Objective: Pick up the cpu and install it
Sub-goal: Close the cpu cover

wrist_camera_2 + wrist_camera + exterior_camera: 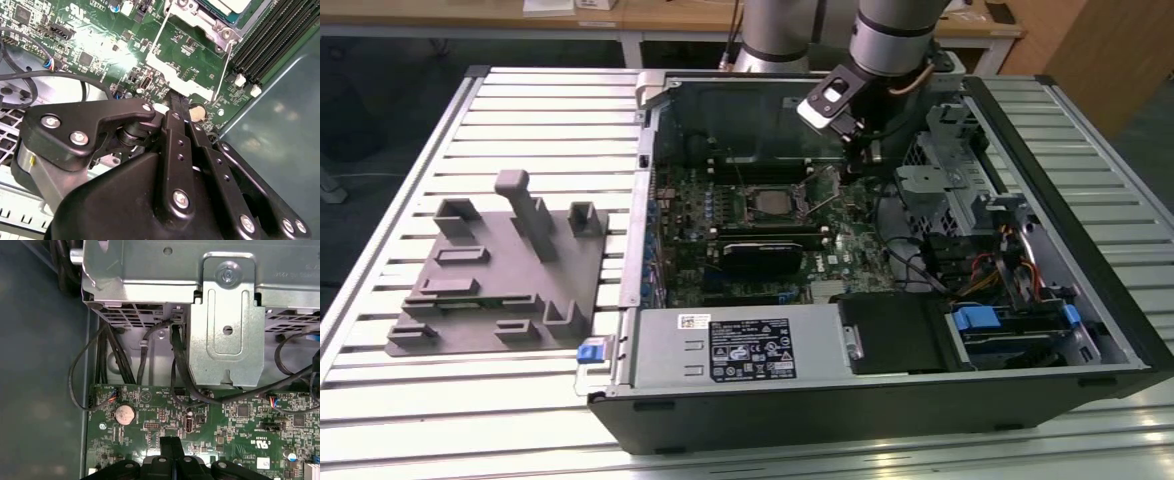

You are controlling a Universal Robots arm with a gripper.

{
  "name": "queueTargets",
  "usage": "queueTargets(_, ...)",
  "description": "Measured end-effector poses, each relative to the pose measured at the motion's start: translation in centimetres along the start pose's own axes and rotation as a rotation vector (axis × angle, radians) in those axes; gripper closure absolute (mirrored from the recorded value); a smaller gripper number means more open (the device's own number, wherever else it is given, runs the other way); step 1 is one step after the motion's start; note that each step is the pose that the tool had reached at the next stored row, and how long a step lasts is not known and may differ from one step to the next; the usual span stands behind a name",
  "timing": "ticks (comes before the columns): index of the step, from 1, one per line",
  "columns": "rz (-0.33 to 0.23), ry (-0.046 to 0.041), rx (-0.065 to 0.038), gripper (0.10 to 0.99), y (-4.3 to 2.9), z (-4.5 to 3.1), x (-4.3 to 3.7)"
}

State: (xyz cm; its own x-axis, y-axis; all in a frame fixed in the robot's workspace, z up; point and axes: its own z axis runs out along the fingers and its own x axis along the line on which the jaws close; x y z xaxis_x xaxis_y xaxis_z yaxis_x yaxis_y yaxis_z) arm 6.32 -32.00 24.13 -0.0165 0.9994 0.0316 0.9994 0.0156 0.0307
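The cpu, a small square chip with a shiny silver top, lies in the socket on the green motherboard inside the open computer case. One corner of the cpu is visible in the second wrist view, beside the raised metal load plate. My gripper hangs inside the case to the exterior view's right of the socket, past the load plate. Its black fingers are pressed together with nothing between them, their tips low over the board near a coin battery. The gripper is apart from the cpu.
A grey plastic fixture tray stands on the slatted table at the exterior view's left. Inside the case are a black block below the socket, a power supply, a metal drive cage and loose black cables.
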Motion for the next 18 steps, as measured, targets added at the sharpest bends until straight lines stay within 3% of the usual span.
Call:
queueTargets(9, 0.000, 0.0010, 0.006, 0.980, -0.85, -0.14, 0.05)
queueTargets(18, 0.000, 0.0011, 0.006, 0.980, -3.02, -0.17, 0.09)
